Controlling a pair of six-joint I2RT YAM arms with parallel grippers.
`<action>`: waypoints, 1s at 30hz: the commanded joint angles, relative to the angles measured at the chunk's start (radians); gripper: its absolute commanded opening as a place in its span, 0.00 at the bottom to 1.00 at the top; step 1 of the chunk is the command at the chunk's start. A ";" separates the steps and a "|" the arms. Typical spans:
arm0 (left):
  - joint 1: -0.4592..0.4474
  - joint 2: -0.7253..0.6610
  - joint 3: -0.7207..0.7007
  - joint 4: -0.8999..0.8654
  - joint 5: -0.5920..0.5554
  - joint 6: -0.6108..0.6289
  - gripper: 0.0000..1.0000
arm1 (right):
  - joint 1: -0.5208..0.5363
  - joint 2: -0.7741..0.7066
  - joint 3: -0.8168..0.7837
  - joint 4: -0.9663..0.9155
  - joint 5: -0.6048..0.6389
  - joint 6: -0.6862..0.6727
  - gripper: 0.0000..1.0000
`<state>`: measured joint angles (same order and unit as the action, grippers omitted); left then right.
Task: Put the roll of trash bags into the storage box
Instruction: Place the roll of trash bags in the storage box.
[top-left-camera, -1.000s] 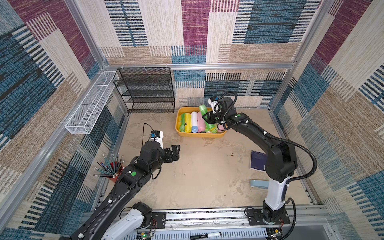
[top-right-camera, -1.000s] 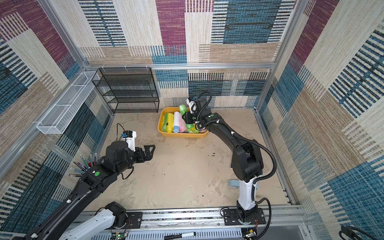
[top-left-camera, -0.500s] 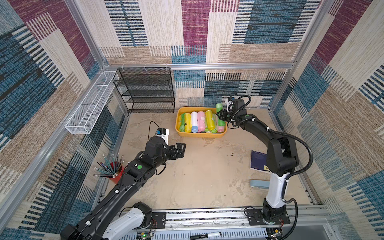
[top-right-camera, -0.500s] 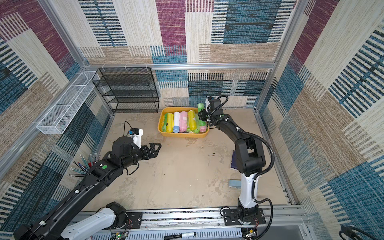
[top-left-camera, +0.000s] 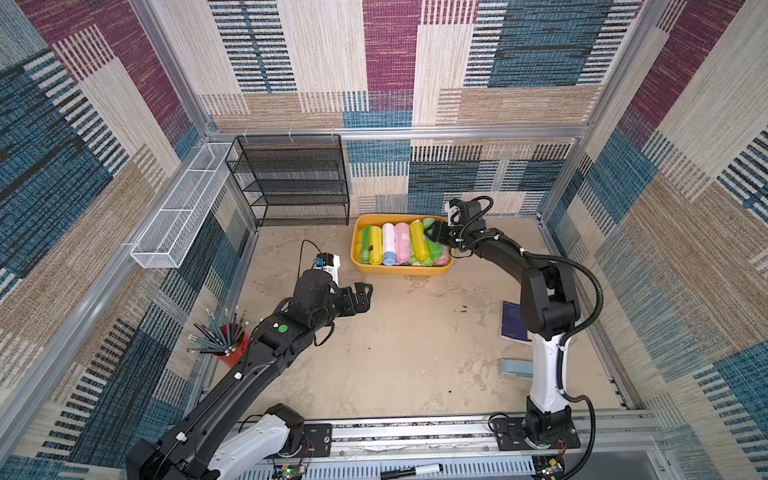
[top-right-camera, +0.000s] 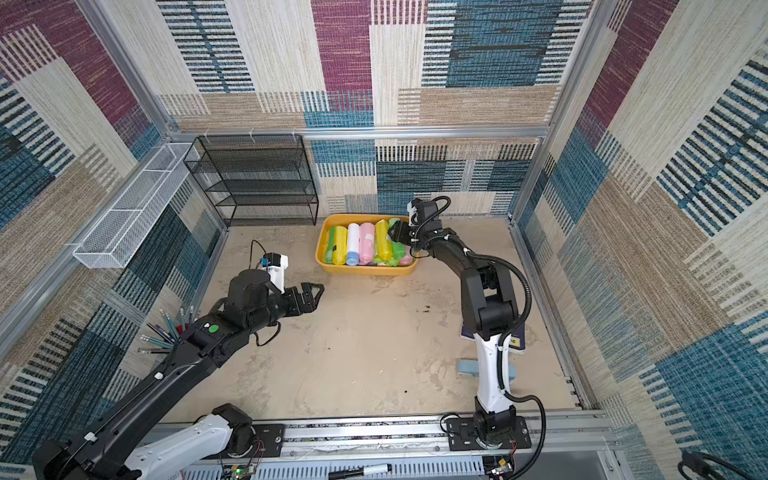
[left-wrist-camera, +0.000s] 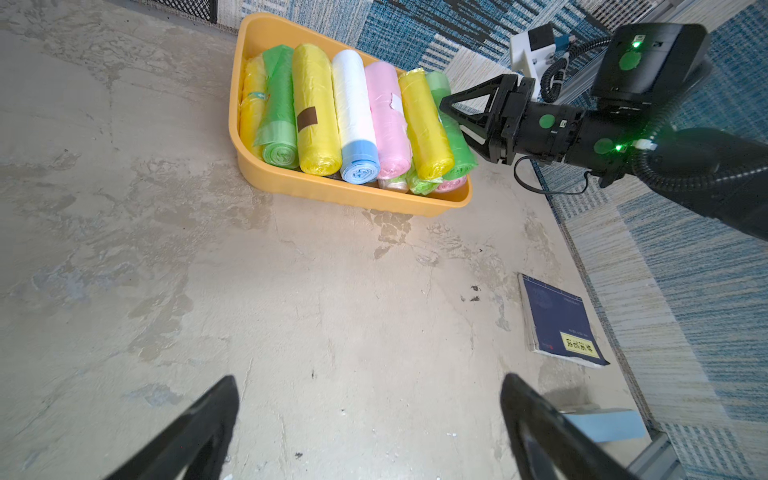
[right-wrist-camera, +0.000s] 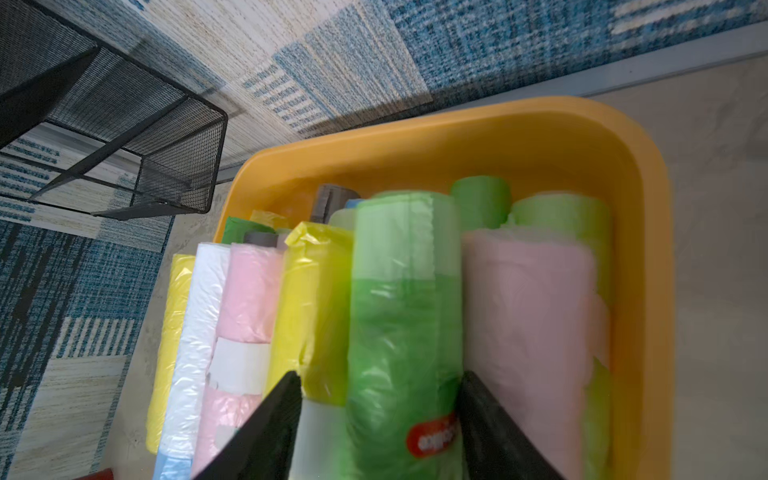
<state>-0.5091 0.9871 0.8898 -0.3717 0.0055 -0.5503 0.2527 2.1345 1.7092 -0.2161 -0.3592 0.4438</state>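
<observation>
Straddling the green roll (right-wrist-camera: 399, 311) at 3 o'clock in the storage box (top-left-camera: 399, 270), the right gripper (right-wrist-camera: 379, 374) stands partly open; the left gripper (left-wrist-camera: 370, 378) is spread wide over the surface (top-left-camera: 415, 353).

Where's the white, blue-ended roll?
In a top view, the white roll lies in the storage box, between a yellow roll and a pink roll.

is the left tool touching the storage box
Apart. In both top views bare floor separates the left tool from the storage box; the left wrist view shows the same gap.
</observation>
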 joint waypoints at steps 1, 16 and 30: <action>0.000 -0.001 0.003 0.010 -0.014 0.023 0.98 | 0.000 -0.003 0.016 0.014 -0.021 0.008 0.69; 0.001 -0.051 0.021 -0.030 -0.143 0.025 0.98 | -0.003 -0.162 -0.054 -0.024 0.230 -0.049 0.99; 0.029 -0.079 -0.080 0.044 -0.464 0.095 0.98 | -0.052 -0.633 -0.547 0.211 0.480 -0.059 0.99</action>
<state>-0.4915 0.9020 0.8364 -0.3851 -0.3511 -0.5186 0.2070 1.5684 1.2354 -0.1184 0.0505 0.3882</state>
